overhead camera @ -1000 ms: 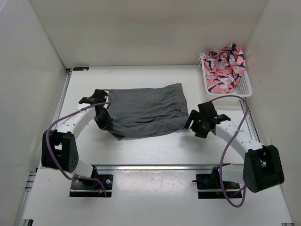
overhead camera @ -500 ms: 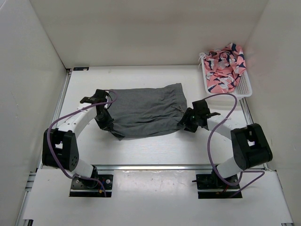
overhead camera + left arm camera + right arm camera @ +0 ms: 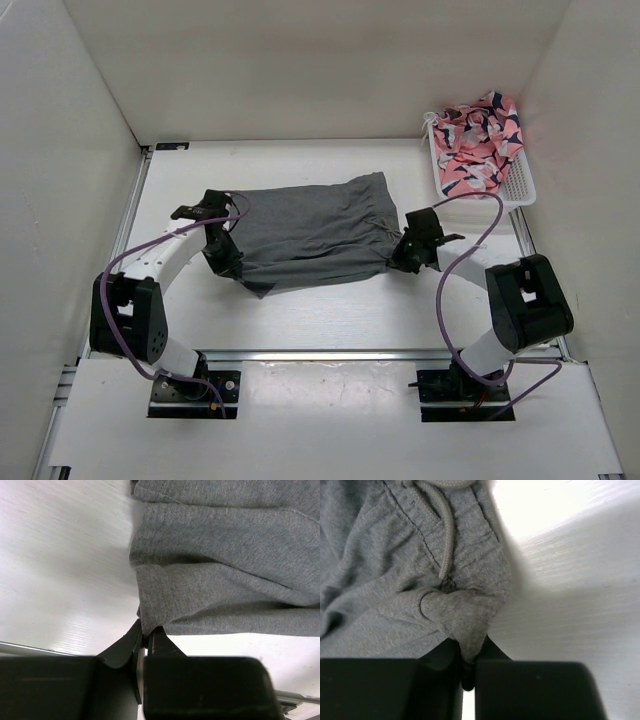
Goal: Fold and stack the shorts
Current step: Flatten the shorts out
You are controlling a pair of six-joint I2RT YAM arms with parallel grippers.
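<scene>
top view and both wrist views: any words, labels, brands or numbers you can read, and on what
None: no text can be read in any view.
The shorts: plain grey, no label or print showing.
The cloth in the basket: pink, white and dark pattern only, no letters.
The left arm and right arm: no readable marking.

bare table (image 3: 330,315) before shorts (image 3: 310,235), basket (image 3: 522,188) far right

Left arm (image 3: 165,255) and right arm (image 3: 525,305): white link shells alternating with blocky black joint housings. A left purple cable (image 3: 150,241) and a right purple cable (image 3: 441,300) run in loose loops outside the links. Each base stands on a black mounting plate (image 3: 190,393). Left gripper (image 3: 145,636) and right gripper (image 3: 468,666): matte black, slab-sided bodies tapering to thin, smooth fingers.
</scene>
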